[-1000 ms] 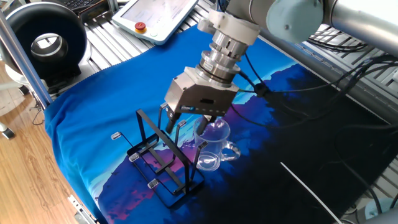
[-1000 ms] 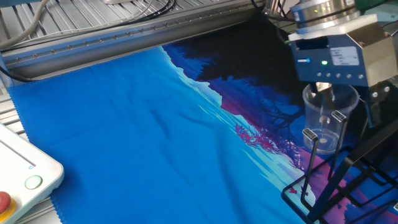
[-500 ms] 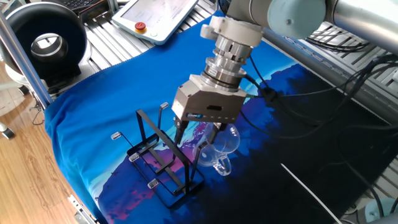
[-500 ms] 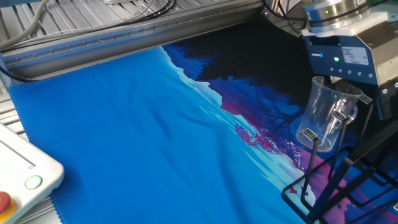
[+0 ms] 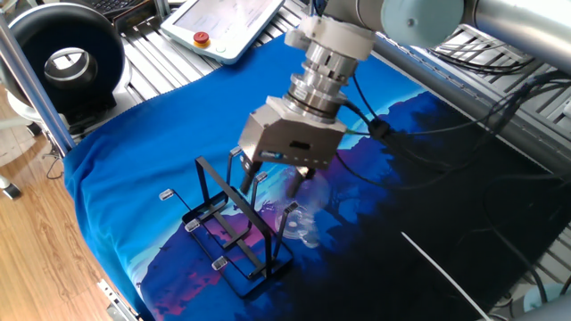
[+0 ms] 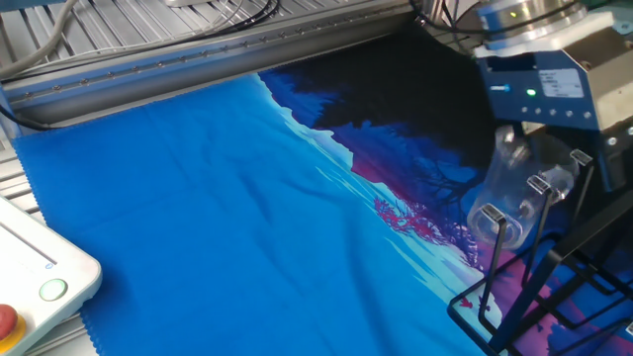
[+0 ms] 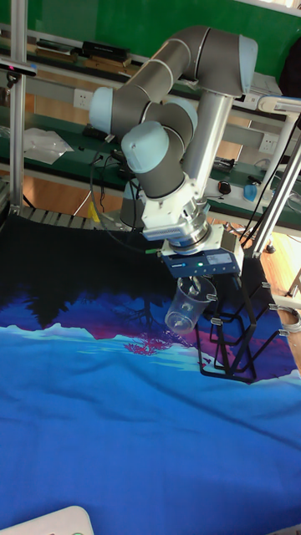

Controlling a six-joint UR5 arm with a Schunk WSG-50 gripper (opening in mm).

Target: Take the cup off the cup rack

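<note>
Cup [image 7: 186, 311]: clear glass mug, tilted well off upright with its mouth slanting upward, hanging just below the gripper [image 7: 196, 288] and above the blue cloth [image 6: 198, 208]. In the other fixed view it reads as a pale, blurred shape beside the pegs.
Cup rack [image 5: 234, 234]: black wire frame standing on the cloth, its silver-capped pegs free; one peg tip [image 6: 494, 216] lies close in front of the cup's lower end, and contact there cannot be ruled out.
Fingers: open, one in the cup's mouth and the other well clear of the cup; the exact contact point is hidden under the gripper body.
Done: the cup appears lifted off its peg and carried to the side of the rack facing away from the control pendant [image 5: 223, 22].
Left: by judgement, clearing the nearest peg, righting the tilted glass and setting it down on open cloth apart from the rack, then drawing the fingers clear.
Stage: late middle; removal looks nearly complete, placement not begun.
Caution: the tilt suggests the glass may pivot on the finger.
</note>
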